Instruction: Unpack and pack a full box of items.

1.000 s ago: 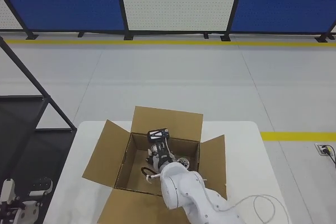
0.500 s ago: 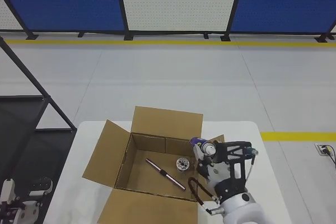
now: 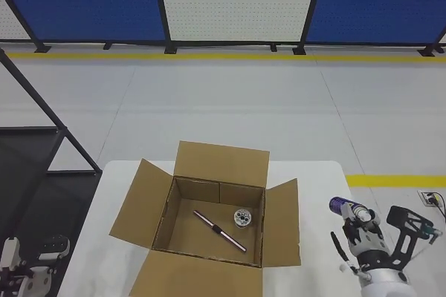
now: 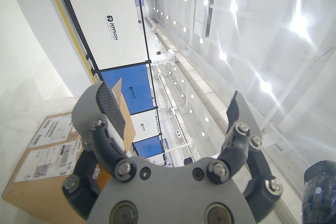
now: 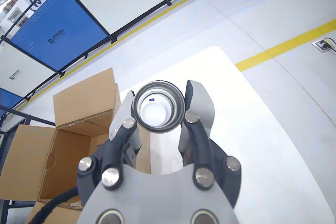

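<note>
Your right gripper (image 5: 160,100) is clamped on the can (image 5: 157,110), right of the box (image 3: 219,160) and well apart from it, over the table (image 3: 320,178). Your left gripper (image 4: 170,101) is spread wide, holding nothing, well to the left of the box. In the box lie a rod (image 3: 219,230) and a round part (image 3: 242,217).
</note>
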